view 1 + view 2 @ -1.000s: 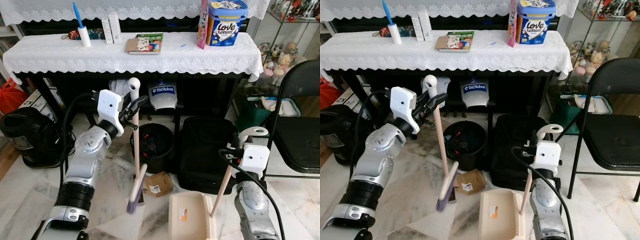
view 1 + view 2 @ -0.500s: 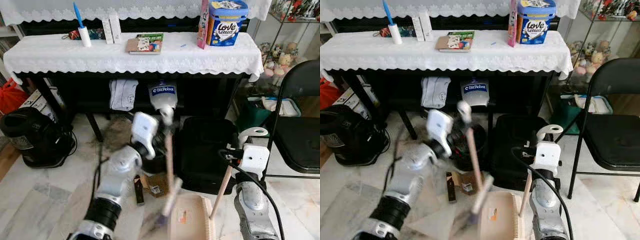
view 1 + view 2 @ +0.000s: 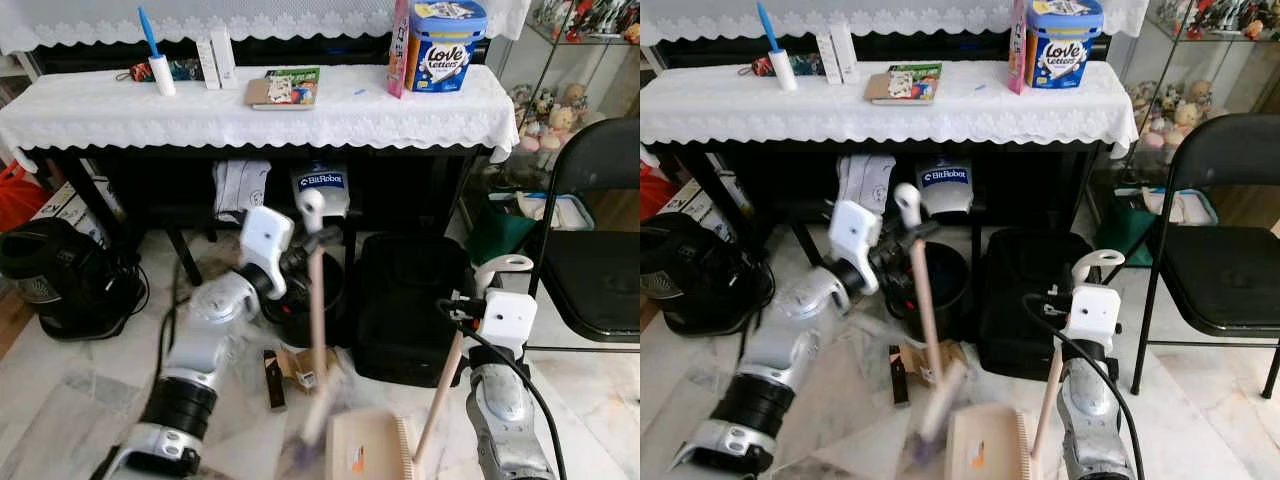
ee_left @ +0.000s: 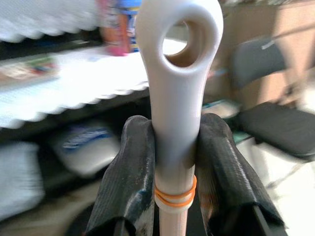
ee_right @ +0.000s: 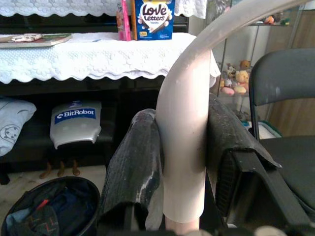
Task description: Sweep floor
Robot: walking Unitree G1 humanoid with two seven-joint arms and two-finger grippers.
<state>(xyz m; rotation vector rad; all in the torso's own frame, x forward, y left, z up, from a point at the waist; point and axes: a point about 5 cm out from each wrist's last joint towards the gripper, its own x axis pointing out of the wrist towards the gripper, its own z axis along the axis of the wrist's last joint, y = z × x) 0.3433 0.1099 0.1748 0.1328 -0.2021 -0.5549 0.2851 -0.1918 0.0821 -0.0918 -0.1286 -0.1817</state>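
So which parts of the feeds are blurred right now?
Eye views: the left arm and broom are motion-smeared, while the dustpan and table stay sharp. Left wrist view: background soft, claw sharp on the handle. Right wrist view: crisp.

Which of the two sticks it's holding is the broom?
The one in the left gripper: the broom has bristles at the floor. The stick in the right gripper ends in the flat beige dustpan.
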